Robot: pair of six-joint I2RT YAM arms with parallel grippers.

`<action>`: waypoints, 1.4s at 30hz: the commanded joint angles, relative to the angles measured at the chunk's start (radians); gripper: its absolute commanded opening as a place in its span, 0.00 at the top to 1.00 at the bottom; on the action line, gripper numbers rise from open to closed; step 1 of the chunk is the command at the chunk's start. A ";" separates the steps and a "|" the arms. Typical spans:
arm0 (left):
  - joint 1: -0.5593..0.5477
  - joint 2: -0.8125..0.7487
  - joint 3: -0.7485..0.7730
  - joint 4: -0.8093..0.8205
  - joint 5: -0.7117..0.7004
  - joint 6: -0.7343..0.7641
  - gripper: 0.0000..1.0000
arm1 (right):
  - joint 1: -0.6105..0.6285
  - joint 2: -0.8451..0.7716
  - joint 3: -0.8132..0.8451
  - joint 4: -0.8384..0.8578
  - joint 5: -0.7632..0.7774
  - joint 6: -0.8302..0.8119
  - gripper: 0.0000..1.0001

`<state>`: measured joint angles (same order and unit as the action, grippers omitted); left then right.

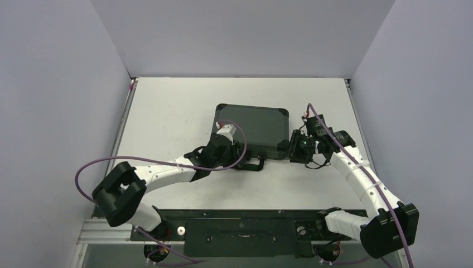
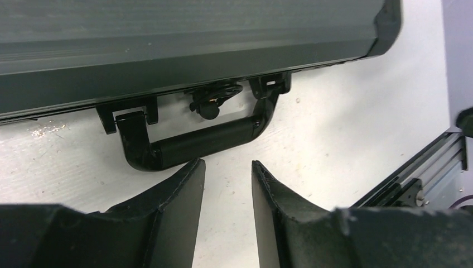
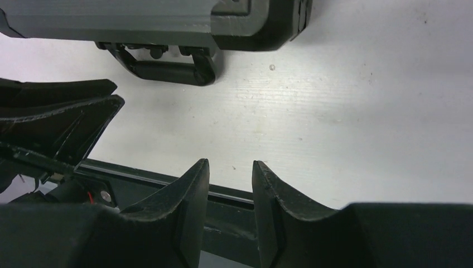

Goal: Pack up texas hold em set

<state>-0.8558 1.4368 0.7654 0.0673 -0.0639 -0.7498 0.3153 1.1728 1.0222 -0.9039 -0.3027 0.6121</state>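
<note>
The black hard case (image 1: 254, 128) lies shut on the white table, its handle (image 1: 254, 165) towards the near side. In the left wrist view the case's front edge (image 2: 167, 50) fills the top, with the handle (image 2: 195, 142) lying flat just ahead of my left gripper (image 2: 227, 164). That gripper is open and empty, its left fingertip nearly at the handle. My right gripper (image 3: 230, 163) is open and empty beside the case's near right corner (image 3: 262, 25). Both grippers show in the top view, the left (image 1: 239, 156) and the right (image 1: 295, 149). Cards, chips and discs are out of view.
A black base rail (image 1: 245, 223) runs along the table's near edge and shows in the right wrist view (image 3: 139, 184). White walls enclose the table on three sides. Purple cables loop off both arms (image 1: 83, 173).
</note>
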 commanded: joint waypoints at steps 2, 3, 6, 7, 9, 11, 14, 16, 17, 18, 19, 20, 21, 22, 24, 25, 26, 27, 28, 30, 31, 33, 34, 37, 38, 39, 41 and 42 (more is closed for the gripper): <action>-0.004 0.091 0.035 0.072 0.031 0.025 0.69 | 0.001 -0.067 -0.047 -0.010 0.040 0.033 0.69; -0.003 0.119 0.047 0.070 0.031 0.030 0.71 | 0.001 -0.076 -0.052 -0.014 0.041 0.033 0.69; -0.004 0.160 0.062 0.071 0.027 0.031 0.75 | 0.001 -0.091 -0.054 -0.024 0.049 0.031 0.69; -0.003 0.171 0.065 0.077 0.028 0.031 0.76 | 0.000 -0.095 -0.054 -0.025 0.051 0.031 0.69; -0.005 0.179 0.071 0.091 0.032 0.029 0.77 | -0.001 -0.106 -0.058 -0.030 0.056 0.032 0.69; -0.005 0.184 0.082 0.086 0.027 0.028 0.78 | -0.001 -0.115 -0.065 -0.031 0.058 0.030 0.69; -0.005 0.177 0.089 0.094 0.025 0.021 0.81 | -0.001 -0.125 -0.080 -0.032 0.059 0.026 0.69; -0.005 0.171 0.085 0.112 0.021 0.011 0.81 | -0.002 -0.125 -0.086 -0.034 0.058 0.022 0.69; -0.007 0.168 0.084 0.129 0.020 0.002 0.81 | -0.002 -0.126 -0.088 -0.035 0.057 0.020 0.69; -0.007 0.169 0.084 0.135 0.018 -0.002 0.81 | -0.002 -0.126 -0.088 -0.036 0.057 0.016 0.69; -0.008 0.171 0.084 0.144 0.016 -0.010 0.82 | -0.003 -0.126 -0.086 -0.038 0.057 0.014 0.69; -0.010 0.180 0.090 0.144 0.014 -0.015 0.82 | -0.004 -0.125 -0.085 -0.039 0.057 0.009 0.69; -0.009 0.192 0.095 0.140 0.012 -0.020 0.82 | -0.004 -0.124 -0.082 -0.044 0.057 0.006 0.69; -0.010 0.200 0.104 0.132 0.010 -0.023 0.82 | -0.006 -0.123 -0.080 -0.047 0.057 0.001 0.69; -0.012 0.220 0.117 0.120 0.002 -0.033 0.82 | -0.009 -0.119 -0.074 -0.055 0.057 -0.010 0.69; -0.011 0.232 0.119 0.118 -0.002 -0.040 0.83 | -0.010 -0.118 -0.072 -0.061 0.057 -0.018 0.69; -0.011 0.236 0.122 0.121 -0.011 -0.043 0.83 | -0.012 -0.118 -0.071 -0.065 0.057 -0.022 0.69; -0.011 0.245 0.122 0.125 -0.014 -0.052 0.83 | -0.014 -0.116 -0.072 -0.069 0.055 -0.030 0.69; -0.012 0.248 0.122 0.134 -0.018 -0.054 0.83 | -0.014 -0.115 -0.072 -0.071 0.054 -0.032 0.69; -0.011 0.265 0.132 0.134 -0.024 -0.059 0.84 | -0.015 -0.112 -0.073 -0.081 0.050 -0.042 0.69; -0.011 0.278 0.142 0.129 -0.027 -0.062 0.84 | -0.016 -0.113 -0.073 -0.085 0.050 -0.047 0.69; -0.011 0.294 0.155 0.108 -0.040 -0.069 0.85 | -0.016 -0.111 -0.074 -0.091 0.048 -0.055 0.69; -0.012 0.296 0.155 0.105 -0.050 -0.074 0.85 | -0.017 -0.109 -0.074 -0.093 0.046 -0.058 0.69; -0.011 0.300 0.142 0.120 -0.064 -0.096 0.85 | -0.018 -0.096 -0.069 -0.092 0.042 -0.063 0.69; -0.011 0.302 0.141 0.122 -0.067 -0.097 0.85 | -0.018 -0.093 -0.063 -0.093 0.040 -0.064 0.69; -0.012 0.305 0.139 0.123 -0.068 -0.098 0.85 | -0.018 -0.085 -0.060 -0.092 0.039 -0.065 0.70; -0.012 0.304 0.140 0.112 -0.063 -0.098 0.85 | -0.018 -0.078 -0.043 -0.094 0.038 -0.064 0.70; -0.011 0.295 0.141 0.108 -0.061 -0.093 0.85 | -0.018 -0.077 -0.033 -0.097 0.039 -0.062 0.70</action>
<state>-0.8669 1.7302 0.8803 0.1680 -0.1001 -0.8360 0.3061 1.0847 0.9405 -0.9981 -0.2695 0.5610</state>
